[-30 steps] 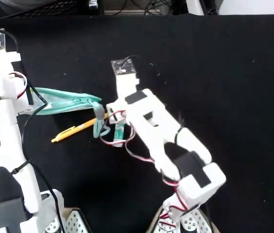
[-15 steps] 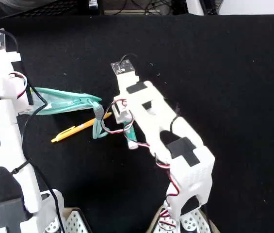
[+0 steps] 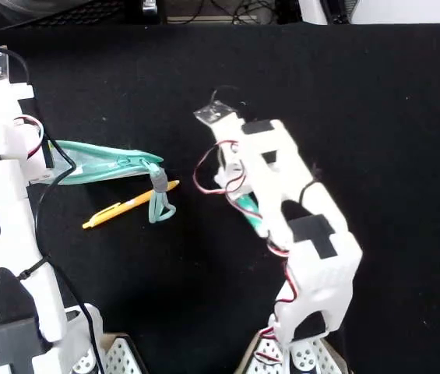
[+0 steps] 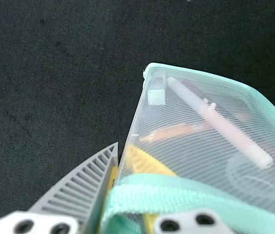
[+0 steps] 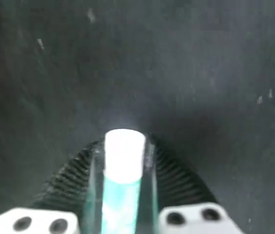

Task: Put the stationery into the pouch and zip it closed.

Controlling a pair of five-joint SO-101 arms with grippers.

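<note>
teal mesh pouch is stretching out from my left gripper across the black table. i'm clamping its teal edge band, fingers closed right down on the fabric. through the mesh i'm seeing a pale pen, an orange pencil and a small white block sitting inside. over on the other side, my right gripper is pinching a teal marker with a white cap, jaws snug against both its sides, well apart from the pouch. a yellow pen is lying on the table near the pouch's free end, its tip just beside the teal zipper loop.
</note>
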